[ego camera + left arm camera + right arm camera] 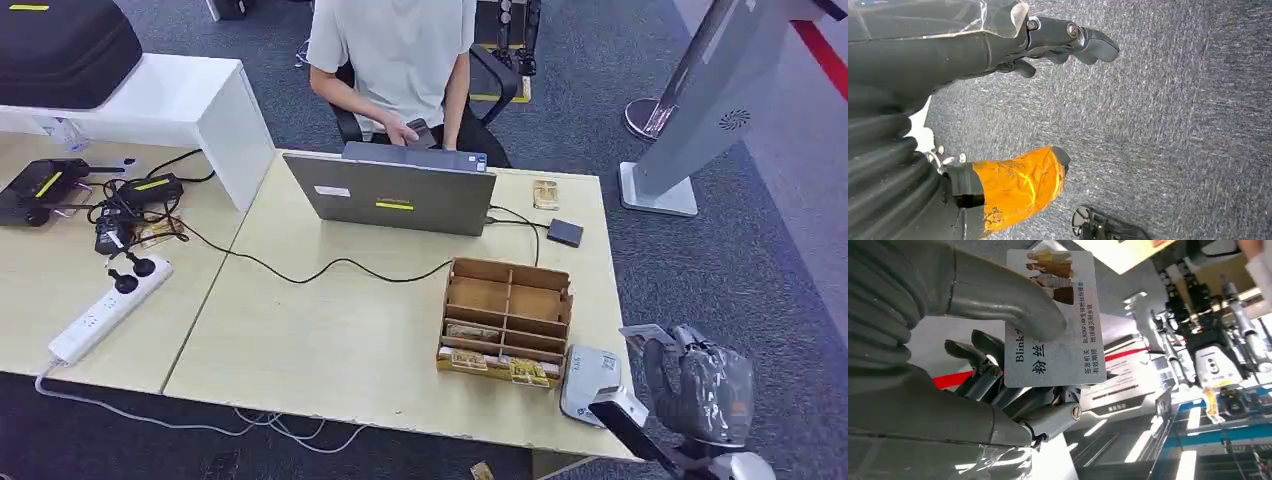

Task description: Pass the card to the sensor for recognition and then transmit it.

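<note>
The right hand (697, 385) stands just beyond the table's (330, 340) near right corner, over grey carpet (720, 260). It grips the card (1055, 320): in the right wrist view the thick thumb presses the card's printed face while the darker fingers (998, 382) back it from behind. The card is upright in the hand, its top corner showing above the fingers in the head view (645, 333). It is held near but apart from the sensor (590, 382), a pale flat unit that lies at the table's near right edge, just beside the wooden organizer (508, 320).

The left hand (1068, 40) hangs over carpet (wrist view), holding nothing, its dark fingers loosely curled and apart from the orange-wrapped thumb (1020, 185).

Edges and room: open carpet lies to the right of the table, bounded farther out by the base of a grey kiosk stand (700, 110). The near table edge left of the organizer is bare wood. A black cable (300, 272) crosses the middle of the table toward the laptop (392, 192), behind which a person (400, 60) sits.

Containers: the wooden organizer is divided into compartments; the rear ones look empty, the front row holds small cards or packets, contents too small to identify. A small dark device (565, 232) lies behind it. A white power strip (110, 308) lies on the adjoining table to the left.
</note>
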`<state>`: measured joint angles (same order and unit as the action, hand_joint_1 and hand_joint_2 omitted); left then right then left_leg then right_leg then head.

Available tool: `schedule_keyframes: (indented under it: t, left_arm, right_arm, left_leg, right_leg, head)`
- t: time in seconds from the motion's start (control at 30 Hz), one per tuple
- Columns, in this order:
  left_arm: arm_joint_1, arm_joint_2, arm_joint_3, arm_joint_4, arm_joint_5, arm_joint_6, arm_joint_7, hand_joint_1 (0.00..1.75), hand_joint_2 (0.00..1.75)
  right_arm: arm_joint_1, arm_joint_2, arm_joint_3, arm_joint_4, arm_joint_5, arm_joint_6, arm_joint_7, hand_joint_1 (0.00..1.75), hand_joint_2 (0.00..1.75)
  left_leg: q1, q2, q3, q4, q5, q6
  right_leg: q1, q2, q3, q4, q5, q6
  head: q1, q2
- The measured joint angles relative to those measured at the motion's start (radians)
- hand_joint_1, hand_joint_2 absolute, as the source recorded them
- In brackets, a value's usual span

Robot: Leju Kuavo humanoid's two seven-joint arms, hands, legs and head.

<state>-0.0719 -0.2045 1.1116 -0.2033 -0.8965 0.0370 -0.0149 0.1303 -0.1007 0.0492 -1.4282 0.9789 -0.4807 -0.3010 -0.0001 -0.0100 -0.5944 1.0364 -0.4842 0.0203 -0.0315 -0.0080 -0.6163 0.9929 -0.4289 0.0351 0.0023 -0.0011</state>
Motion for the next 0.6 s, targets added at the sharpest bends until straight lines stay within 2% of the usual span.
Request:
schedule_keyframes:
  t: [0.33,0.6]
  left_arm:
    - [-0.001,-0.001,0.000,0.000,-0.015,-0.001,0.002,0.00,1.75]
    - [-0.001,0.000,0.000,0.000,-0.018,-0.002,0.002,0.00,1.75]
  right_arm:
    - [-0.088,0.032,0.003,0.320,0.092,-0.121,0.047,1.75,1.75]
    - [-0.127,0.045,0.003,0.459,0.110,-0.139,0.059,1.75,1.75]
  left_leg:
    - [0.000,0.000,0.000,0.000,0.000,0.000]
    - [0.000,0.000,0.000,0.000,0.000,0.000]
  right_leg:
    - [0.000,0.000,0.000,0.000,0.000,0.000]
    - [0.000,0.000,0.000,0.000,0.000,0.000]
  head:
    - [0.000,0.000]
    - [0.000,0.000]
